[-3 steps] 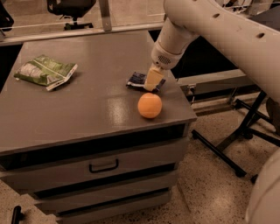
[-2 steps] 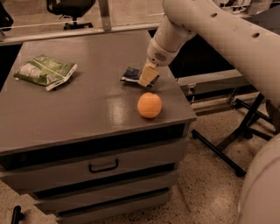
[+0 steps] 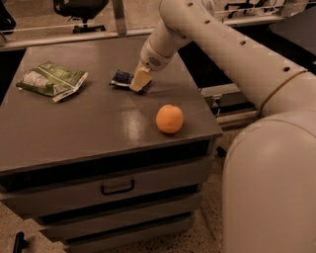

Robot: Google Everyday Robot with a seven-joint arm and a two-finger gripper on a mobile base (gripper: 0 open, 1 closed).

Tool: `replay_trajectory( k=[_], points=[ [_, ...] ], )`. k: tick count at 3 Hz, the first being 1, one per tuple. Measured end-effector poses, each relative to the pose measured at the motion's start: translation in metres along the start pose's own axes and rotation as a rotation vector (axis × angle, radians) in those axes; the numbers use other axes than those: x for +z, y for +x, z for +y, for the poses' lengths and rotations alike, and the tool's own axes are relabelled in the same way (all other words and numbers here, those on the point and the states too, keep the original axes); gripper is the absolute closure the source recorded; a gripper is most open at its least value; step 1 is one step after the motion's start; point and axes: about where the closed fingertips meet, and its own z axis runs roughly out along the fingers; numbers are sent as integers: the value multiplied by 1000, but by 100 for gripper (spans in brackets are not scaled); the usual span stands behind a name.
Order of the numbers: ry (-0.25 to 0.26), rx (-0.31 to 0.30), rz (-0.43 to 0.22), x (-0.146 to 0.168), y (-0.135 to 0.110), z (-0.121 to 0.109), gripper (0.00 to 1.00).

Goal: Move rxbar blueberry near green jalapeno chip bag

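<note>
Holds rxbar blueberry (image 3: 120, 78) by one end, end effector (image 3: 140, 82) clamped on it, right of green jalapeno chip bag (image 3: 51, 79); likely light, flat, slick-wrapped, best pinched across narrow width

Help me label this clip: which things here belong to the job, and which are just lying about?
Job: bar, with the gripper at its right end; chip bag.
Lying about: orange; chair behind.
</note>
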Motion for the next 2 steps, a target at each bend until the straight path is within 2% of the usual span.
replay_trajectory(
  k=[1,2],
  points=[
    [-50,-47,-47,21,-31,9,100],
    [-107,-104,-82,32,-63,26,82]
  ],
)
